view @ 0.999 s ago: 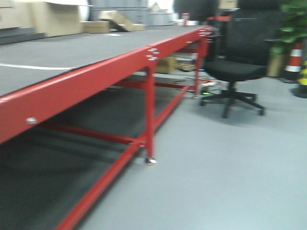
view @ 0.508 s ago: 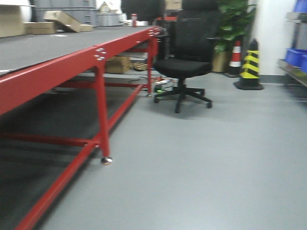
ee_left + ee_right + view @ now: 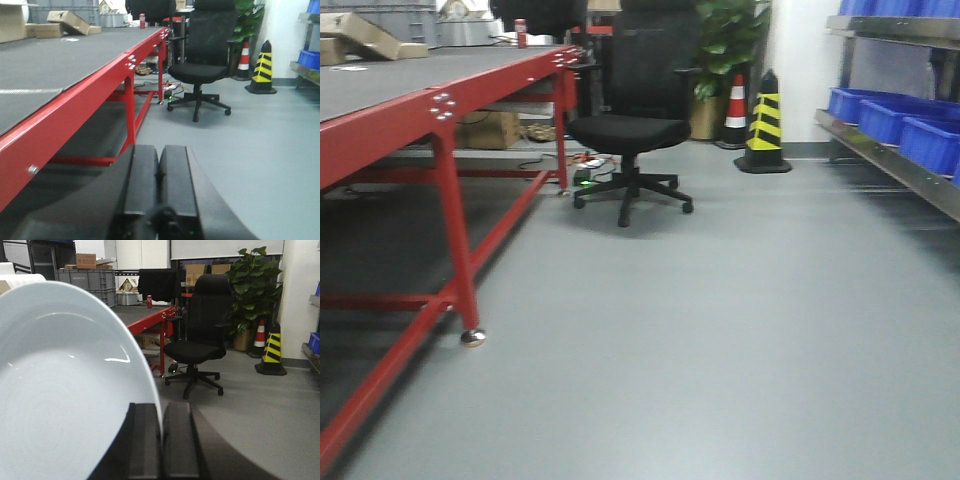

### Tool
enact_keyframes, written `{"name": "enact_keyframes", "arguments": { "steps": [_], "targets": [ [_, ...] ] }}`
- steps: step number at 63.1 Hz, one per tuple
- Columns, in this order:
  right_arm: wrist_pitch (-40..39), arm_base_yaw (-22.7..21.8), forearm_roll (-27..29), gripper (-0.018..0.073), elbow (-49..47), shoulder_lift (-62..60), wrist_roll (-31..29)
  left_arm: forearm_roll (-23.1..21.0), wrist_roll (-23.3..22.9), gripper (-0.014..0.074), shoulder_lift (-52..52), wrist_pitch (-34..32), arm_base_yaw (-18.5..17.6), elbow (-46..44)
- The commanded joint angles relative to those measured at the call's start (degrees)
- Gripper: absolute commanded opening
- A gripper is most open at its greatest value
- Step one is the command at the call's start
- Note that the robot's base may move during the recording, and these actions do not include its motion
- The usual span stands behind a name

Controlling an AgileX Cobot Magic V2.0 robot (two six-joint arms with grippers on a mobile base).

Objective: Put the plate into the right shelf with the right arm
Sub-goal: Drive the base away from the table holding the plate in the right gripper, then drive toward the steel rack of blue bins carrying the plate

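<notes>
Plate (image 3: pixel 60 390) stands on edge, rim between right fingers (image 3: pixel 145 440).

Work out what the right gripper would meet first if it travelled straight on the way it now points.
Probably the chair; open floor lies between it and the right gripper holding the plate, though depth is unclear.

Straight ahead of the right hand (image 3: pixel 161 410), a black office chair (image 3: pixel 196 340) on grey floor (image 3: pixel 250 405). Leafy plant (image 3: pixel 255 280), red-white cone (image 3: pixel 259 335) and black-yellow cone (image 3: pixel 272 352) stand farther right. Left of the left hand (image 3: pixel 158 152), a red-framed surface (image 3: pixel 85 97) stretches off, cardboard boxes (image 3: pixel 70 22) at its far end.
</notes>
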Motion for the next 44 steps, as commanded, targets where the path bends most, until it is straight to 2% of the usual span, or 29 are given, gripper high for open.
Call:
{"name": "enact_keyframes", "arguments": {
  "steps": [1,44],
  "targets": [
    [-5.0,-0.1,-1.0,0.0055,-1.7,1.4,-0.1,-0.1,-0.1,-0.0047,-0.4,-4.9,0.0,0.3],
    [-5.0,-0.1,-1.0,0.0055,-1.7,1.2,-0.1,-0.1,-0.1,-0.0047,-0.4,-4.9,0.0,0.3]
  ]
}}
